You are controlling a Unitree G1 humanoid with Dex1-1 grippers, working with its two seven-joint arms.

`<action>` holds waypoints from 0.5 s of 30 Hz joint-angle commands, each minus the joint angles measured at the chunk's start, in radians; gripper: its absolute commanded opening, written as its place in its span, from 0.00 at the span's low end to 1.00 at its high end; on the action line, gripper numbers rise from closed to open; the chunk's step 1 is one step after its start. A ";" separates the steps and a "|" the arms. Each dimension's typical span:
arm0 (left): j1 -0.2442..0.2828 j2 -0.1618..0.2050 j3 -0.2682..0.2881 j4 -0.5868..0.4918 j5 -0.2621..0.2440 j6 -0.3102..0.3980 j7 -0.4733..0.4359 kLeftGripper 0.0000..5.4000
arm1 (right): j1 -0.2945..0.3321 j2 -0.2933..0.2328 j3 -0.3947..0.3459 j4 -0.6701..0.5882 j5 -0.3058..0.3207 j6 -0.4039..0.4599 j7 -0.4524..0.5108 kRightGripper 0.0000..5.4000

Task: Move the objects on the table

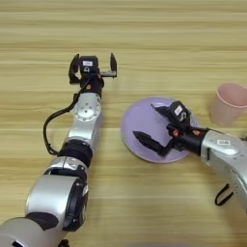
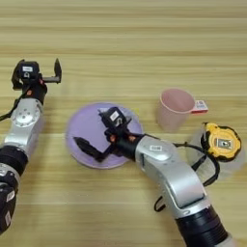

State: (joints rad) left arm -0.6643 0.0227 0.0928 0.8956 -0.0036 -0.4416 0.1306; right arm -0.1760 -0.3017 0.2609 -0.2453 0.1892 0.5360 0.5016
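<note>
Lavender round plate (image 2: 87, 135), flat on table (image 2: 144, 38)

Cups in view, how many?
1: pink cup, upright on the table, right of the lavender plate, left of the yellow-black gadget. None seems hidden.

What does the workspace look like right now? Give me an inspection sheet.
Surface: wooden table, plank grain.
Job's things: lavender plate at centre; yellow-black gadget resting on the clear tape roll, far right. Screwdriver on the plate, mostly hidden by the right pincer.
Clutter: pink cup, upright, beside the plate.
Grippers: right pincer open over the plate; left pincer open, apart, empty.
Cables: black strap looping from the gadget; black cable along the left arm.
Surroundings: nothing seen.
</note>
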 commanded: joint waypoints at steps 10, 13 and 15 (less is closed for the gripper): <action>0.003 0.001 -0.006 -0.006 0.011 0.013 -0.001 1.00 | -0.015 -0.010 0.008 0.078 -0.046 0.000 0.000 0.99; 0.003 0.000 -0.006 -0.006 0.011 0.013 0.000 1.00 | -0.014 -0.013 0.014 0.085 -0.054 -0.001 0.006 0.99; 0.003 0.000 -0.006 -0.008 0.011 0.014 0.000 1.00 | -0.016 -0.013 0.013 0.099 -0.061 -0.006 0.005 0.99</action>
State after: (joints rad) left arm -0.6642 0.0227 0.0927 0.8955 -0.0036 -0.4416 0.1300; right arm -0.1813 -0.3072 0.2724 -0.1597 0.1440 0.5353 0.5054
